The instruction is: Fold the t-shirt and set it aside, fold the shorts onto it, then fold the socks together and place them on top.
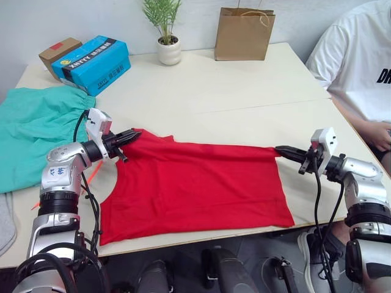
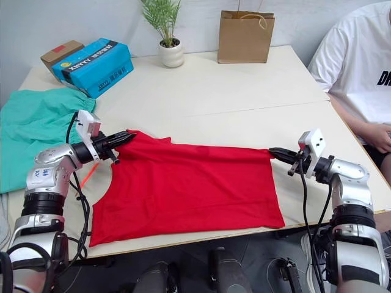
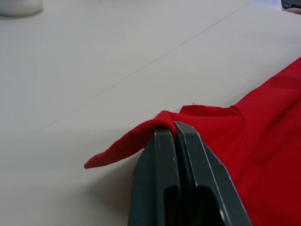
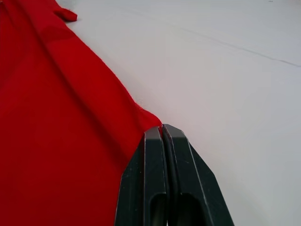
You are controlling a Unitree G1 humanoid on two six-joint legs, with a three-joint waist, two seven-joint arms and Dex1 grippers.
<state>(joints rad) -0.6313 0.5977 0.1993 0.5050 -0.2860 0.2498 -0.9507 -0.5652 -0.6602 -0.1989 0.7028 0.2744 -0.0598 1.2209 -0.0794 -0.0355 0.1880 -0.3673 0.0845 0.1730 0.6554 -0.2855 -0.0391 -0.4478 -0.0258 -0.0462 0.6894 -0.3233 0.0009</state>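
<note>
Red t-shirt [image 1: 195, 189] spread flat on the near part of the cream tabletop [image 1: 232, 91], long axis running from 9 to 3 o'clock, hem side toward 3 o'clock and shoulder side toward 9 o'clock. Folded once, with the far edge straight and stretched between the two grippers. Left gripper [image 1: 135, 137] clenched on the far shoulder corner at 9 o'clock, a small red flap sticking out past the fingertips in the left wrist view. Right gripper [image 1: 282, 149] clenched on the far hem corner at 3 o'clock, fingers pressed together with the red edge between them.

Teal-green shorts [image 1: 30, 128] lying loose at 10 o'clock, touching the left edge of the tabletop, with a piece of orange-pink drawstring [image 1: 91, 174] just beside the left arm. Grey fabric [image 1: 6, 223] at 8 o'clock, too little visible to name.

Blue box [image 1: 91, 63] and brown cardboard box [image 1: 59, 54] at 11 o'clock, both closed. Small potted plant [image 1: 168, 36] at 12 o'clock. Brown paper bag [image 1: 244, 33] at 1 o'clock, standing upright, contents hidden. Person in a white t-shirt [image 1: 357, 67] seated at 2 o'clock.
</note>
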